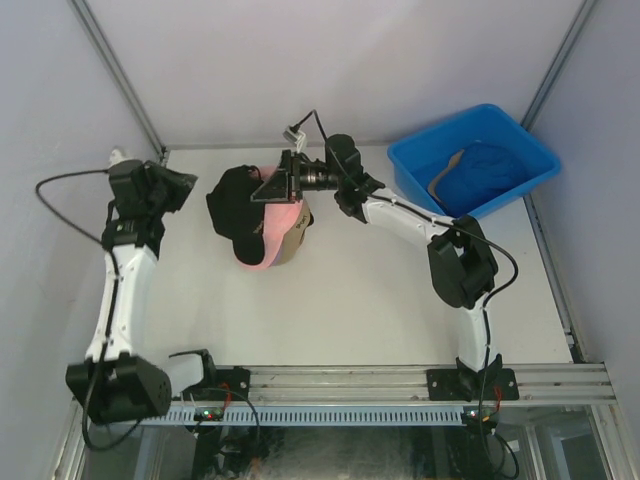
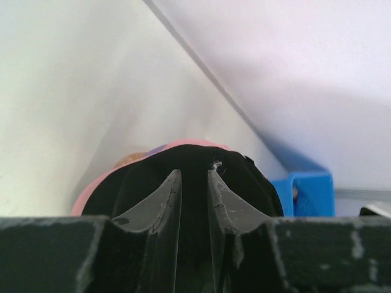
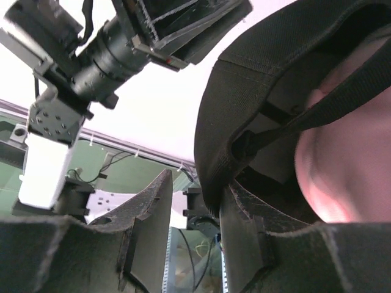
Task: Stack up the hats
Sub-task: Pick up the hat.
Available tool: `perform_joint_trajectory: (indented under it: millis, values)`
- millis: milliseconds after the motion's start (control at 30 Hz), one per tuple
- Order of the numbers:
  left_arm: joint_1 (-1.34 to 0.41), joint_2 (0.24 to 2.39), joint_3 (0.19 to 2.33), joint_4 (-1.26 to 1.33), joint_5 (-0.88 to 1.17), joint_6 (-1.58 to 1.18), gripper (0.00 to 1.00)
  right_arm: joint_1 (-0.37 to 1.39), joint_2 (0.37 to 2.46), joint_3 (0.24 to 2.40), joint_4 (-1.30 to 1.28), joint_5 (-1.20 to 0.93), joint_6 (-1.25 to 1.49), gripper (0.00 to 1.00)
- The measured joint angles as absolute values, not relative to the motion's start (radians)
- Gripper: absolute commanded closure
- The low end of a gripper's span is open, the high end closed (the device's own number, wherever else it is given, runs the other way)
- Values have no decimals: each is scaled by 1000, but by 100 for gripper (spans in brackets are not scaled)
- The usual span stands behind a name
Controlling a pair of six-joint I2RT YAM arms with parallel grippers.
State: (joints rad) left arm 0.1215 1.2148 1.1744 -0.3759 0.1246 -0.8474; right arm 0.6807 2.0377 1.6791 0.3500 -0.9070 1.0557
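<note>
A black hat (image 1: 232, 205) hangs above a pink hat (image 1: 268, 250), with a tan hat (image 1: 293, 240) under them, at the back middle of the table. A blue hat (image 1: 492, 170) lies in the blue bin. My right gripper (image 1: 262, 192) is over the stack and holds the black hat. In the right wrist view (image 3: 195, 183) the black hat's rim (image 3: 244, 79) is between my fingers, and pink (image 3: 330, 165) shows inside it. My left gripper (image 1: 185, 190) is just left of the stack, apart from it. It is open by a narrow gap (image 2: 194, 174) and faces the black hat (image 2: 244, 183).
The blue bin (image 1: 405, 165) stands at the back right, with a tan strip (image 1: 445, 175) beside the blue hat in it. It also shows in the left wrist view (image 2: 311, 192). Walls close off the back and both sides. The left arm's wrist (image 3: 104, 49) is close to my right gripper.
</note>
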Motion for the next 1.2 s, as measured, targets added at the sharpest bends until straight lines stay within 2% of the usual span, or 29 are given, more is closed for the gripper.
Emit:
perform_joint_trajectory:
  millis: [233,533,767,967,1200]
  values:
    - [152,959,1063,-372,5,-933,70,717,2038,1725,462,-883,1182,66]
    - [173,765,962,-415,-42,-967,69,745,2040,1871,690,-804,1396,66]
    - [175,624,905,-420,-55,-989,69,759,2040,1922,725,-714,1457,66]
    - [177,507,765,-332,-14,-1039,69,763,2040,2008,675,-618,1461,66]
    - [177,513,664,-162,209,-1073,68,763,2075,2227,595,-508,1459,66]
